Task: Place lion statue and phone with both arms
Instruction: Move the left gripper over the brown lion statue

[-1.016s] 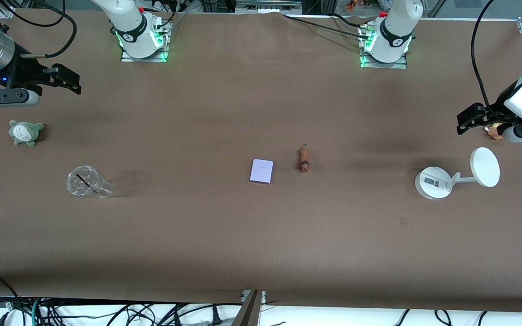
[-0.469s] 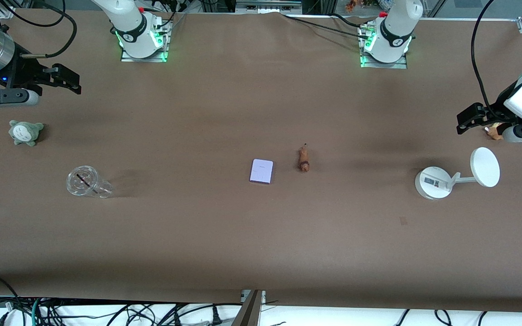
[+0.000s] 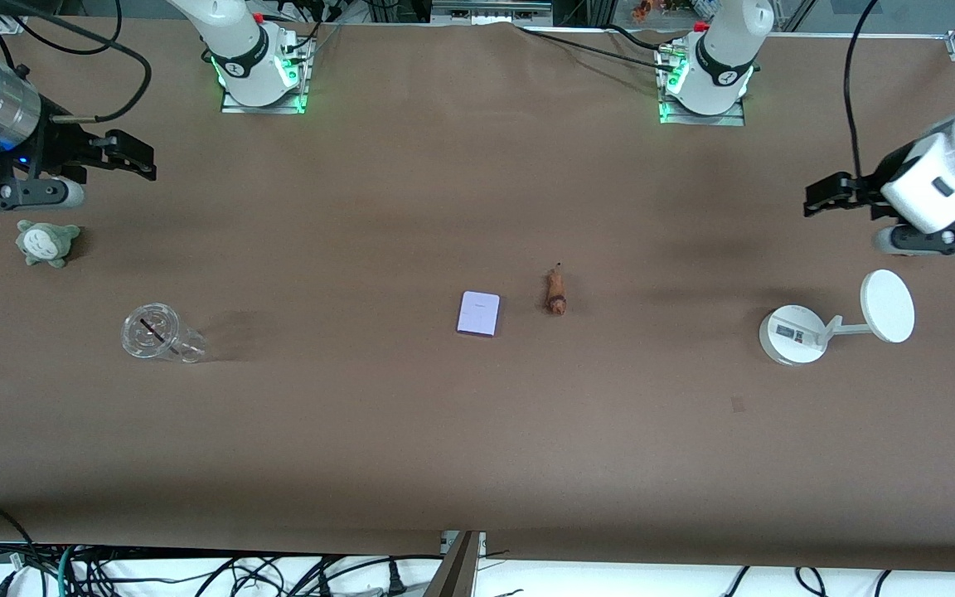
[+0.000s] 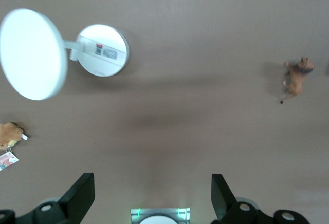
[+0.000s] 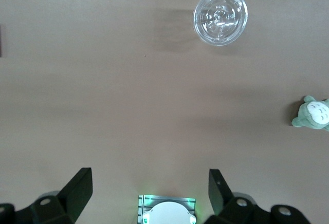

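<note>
Both black two-finger hands, left hand (image 3: 817,201) and right hand (image 3: 139,157), hover wide open and empty above the brown worktop (image 3: 477,431); small orange-brown lion statue (image 3: 557,293) lies just beside flat lavender phone (image 3: 478,313), unobstructed.

We record a robotics lab: brown-covered tabletop (image 3: 411,431), two bolted arm bases (image 3: 260,70) lit green, loose cables (image 3: 278,572) along the edge.

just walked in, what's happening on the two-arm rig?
Nothing is held yet. The phone and the lion statue lie side by side mid-table, untouched. The left tool hangs open in the air over bare table at the left arm's end, near the white stand. The right tool hangs open at the right arm's end, with the grey-green plush and clear cup nearby. Neither arm is over its target yet.
</note>
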Action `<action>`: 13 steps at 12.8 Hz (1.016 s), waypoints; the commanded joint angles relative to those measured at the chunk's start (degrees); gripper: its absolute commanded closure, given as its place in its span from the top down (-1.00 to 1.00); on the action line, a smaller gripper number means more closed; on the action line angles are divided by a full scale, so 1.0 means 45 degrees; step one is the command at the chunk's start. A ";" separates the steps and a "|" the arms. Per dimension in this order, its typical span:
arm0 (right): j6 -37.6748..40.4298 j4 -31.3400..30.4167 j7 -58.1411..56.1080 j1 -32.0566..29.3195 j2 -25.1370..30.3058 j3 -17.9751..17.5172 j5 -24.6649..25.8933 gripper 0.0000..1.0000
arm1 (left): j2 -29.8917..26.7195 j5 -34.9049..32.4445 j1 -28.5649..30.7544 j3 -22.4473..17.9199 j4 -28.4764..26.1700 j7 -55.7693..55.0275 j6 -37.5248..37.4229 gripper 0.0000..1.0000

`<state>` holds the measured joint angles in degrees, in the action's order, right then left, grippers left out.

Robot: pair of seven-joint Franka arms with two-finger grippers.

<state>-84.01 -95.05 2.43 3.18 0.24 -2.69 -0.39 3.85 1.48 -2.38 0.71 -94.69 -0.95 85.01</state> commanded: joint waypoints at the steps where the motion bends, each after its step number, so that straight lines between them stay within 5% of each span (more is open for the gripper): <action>1: 0.0096 -0.0029 -0.0013 0.0094 0.0064 0.0032 -0.0167 1.00 | 0.1110 0.0973 -0.0292 0.0949 0.0026 -0.0972 -0.0240 1.00; 6: 0.0174 0.0282 0.0202 0.1106 -0.0287 0.0362 0.0202 1.00 | 0.3357 0.1723 -0.0991 0.2944 -0.0111 -0.3378 0.3815 1.00; 9: 0.0174 0.0283 0.0182 0.1130 -0.0307 0.0383 0.0380 1.00 | 0.4473 0.1509 -0.2670 0.2928 -0.0499 -0.4707 0.6353 1.00; 13: 0.0115 0.0283 0.0202 0.1129 -0.0308 0.0403 0.0360 1.00 | 0.5918 -0.1300 -0.4059 0.2947 -0.2313 -0.6460 1.0843 1.00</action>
<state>-84.07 -94.96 2.74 7.70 -0.80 -1.27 0.68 28.46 -0.18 -18.76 14.46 -101.51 -26.24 126.10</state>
